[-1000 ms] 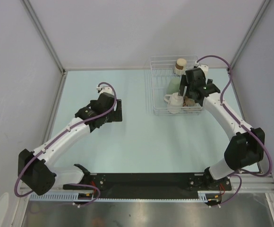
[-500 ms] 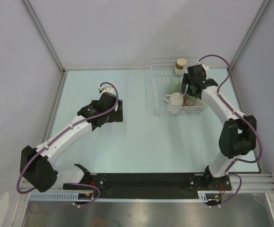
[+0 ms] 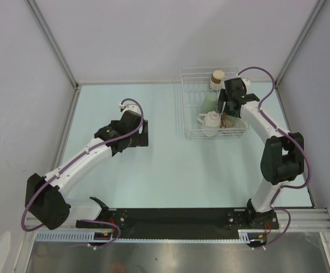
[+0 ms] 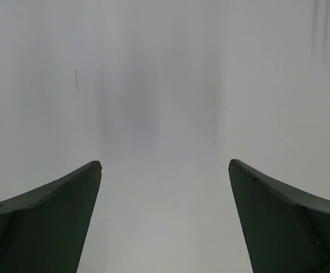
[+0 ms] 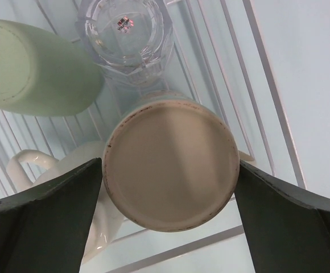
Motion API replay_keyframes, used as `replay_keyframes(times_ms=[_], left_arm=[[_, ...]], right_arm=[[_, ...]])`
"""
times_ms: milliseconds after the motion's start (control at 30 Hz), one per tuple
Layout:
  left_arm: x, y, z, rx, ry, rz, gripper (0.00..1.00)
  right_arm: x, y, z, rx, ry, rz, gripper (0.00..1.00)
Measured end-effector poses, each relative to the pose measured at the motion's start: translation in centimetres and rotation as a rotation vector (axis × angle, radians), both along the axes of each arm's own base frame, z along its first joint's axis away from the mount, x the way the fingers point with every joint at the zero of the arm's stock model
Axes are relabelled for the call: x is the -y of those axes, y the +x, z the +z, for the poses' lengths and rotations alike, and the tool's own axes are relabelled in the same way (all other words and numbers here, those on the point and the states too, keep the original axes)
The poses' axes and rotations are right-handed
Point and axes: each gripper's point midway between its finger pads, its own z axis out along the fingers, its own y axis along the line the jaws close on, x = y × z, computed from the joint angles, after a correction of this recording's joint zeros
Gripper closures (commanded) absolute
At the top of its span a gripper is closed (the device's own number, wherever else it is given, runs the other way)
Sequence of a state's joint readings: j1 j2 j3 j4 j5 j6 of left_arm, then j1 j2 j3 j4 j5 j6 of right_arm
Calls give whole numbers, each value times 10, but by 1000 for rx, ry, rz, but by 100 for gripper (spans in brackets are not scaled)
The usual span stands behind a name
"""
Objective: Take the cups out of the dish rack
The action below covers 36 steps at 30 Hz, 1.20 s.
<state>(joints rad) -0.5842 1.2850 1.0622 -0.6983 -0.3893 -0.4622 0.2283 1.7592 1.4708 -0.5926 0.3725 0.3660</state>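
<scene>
**Right end effector spread wide over an upturned cup**

The rack (image 3: 185, 114) sits toward the far right corner of the bench (image 3: 170, 165), with the cups inside it. Over it hangs the right end effector (image 5: 168, 163), jaws wide, one either side of a cream cup (image 5: 170, 176) standing base up. Around that cup are a green cup (image 5: 34, 68) standing upside down, a clear glass (image 5: 128, 31) and a white handled cup (image 3: 210, 121). A tan cup (image 3: 217, 78) stands at the rack's far edge. The left end effector (image 4: 165, 162) gapes wide over the bench, left of centre, gripping nothing.

Dish rack (image 3: 185, 122) on table (image 3: 170, 159)'s far right, cups (image 3: 211, 120) inside, right tool (image 5: 168, 162) over one, left tool (image 4: 165, 165) well left.
</scene>
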Motion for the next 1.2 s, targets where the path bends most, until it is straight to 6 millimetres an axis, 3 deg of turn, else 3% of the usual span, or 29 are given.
replay_keyframes(times_ms=[200, 267, 367, 433, 567, 600, 667, 1200], left_arm=[[0, 0, 0, 0, 0, 0, 0], [0, 0, 0, 0, 0, 1, 0], [0, 0, 0, 0, 1, 1, 0], [0, 0, 0, 0, 1, 1, 0], [0, 0, -2, -5, 4, 1, 0], [0, 0, -2, -7, 5, 1, 0], [0, 1, -4, -11, 7, 1, 0], [0, 1, -6, -16, 9, 2, 0]], right_arm=[[2, 3, -6, -6, 14, -9, 0], [3, 4, -9, -10, 16, -11, 8], [3, 6, -10, -6, 21, -13, 24], [2, 7, -9, -1, 23, -13, 40], [3, 9, -9, 7, 24, -15, 60], [3, 9, -9, 8, 24, -14, 77], [3, 9, -9, 11, 24, -14, 100], [7, 6, -9, 27, 16, -35, 100]])
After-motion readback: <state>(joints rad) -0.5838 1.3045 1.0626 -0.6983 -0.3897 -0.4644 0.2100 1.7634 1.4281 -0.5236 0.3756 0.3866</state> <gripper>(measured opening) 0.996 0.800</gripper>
